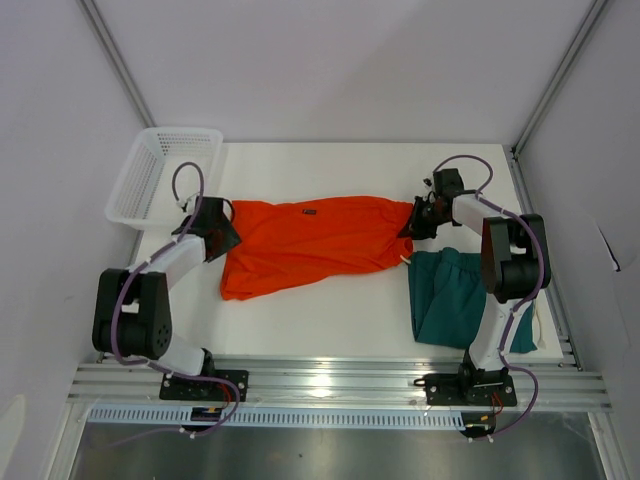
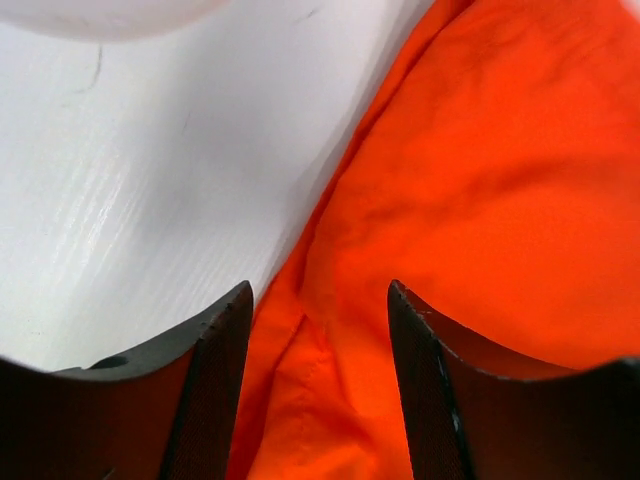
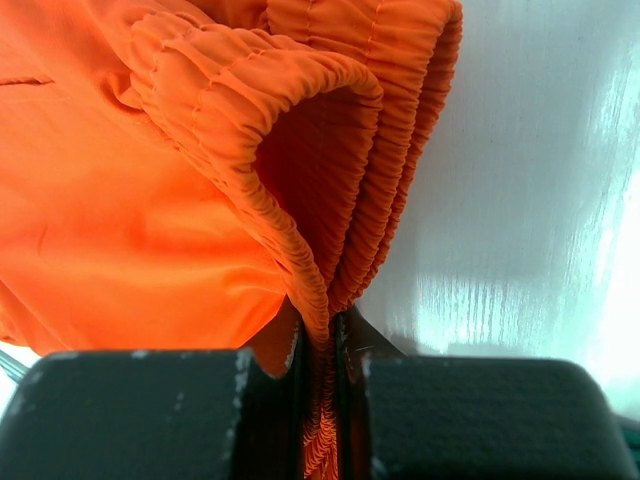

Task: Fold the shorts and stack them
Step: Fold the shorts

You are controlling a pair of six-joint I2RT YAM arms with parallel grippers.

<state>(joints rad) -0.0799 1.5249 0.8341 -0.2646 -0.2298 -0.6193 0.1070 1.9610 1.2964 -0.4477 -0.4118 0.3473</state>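
Note:
The orange shorts (image 1: 310,245) lie spread across the middle of the white table, with a small dark label on top. My left gripper (image 1: 224,236) is at their left end, open, above the orange fabric (image 2: 330,400), with nothing between its fingers (image 2: 215,390) yet. My right gripper (image 1: 415,222) is at their right end, shut on the gathered elastic waistband (image 3: 322,330). The dark teal-green shorts (image 1: 455,295) lie folded at the front right, partly under my right arm.
A white mesh basket (image 1: 165,175) stands at the back left corner of the table (image 1: 330,320). Metal frame posts rise at both back corners. An aluminium rail runs along the front edge by the arm bases.

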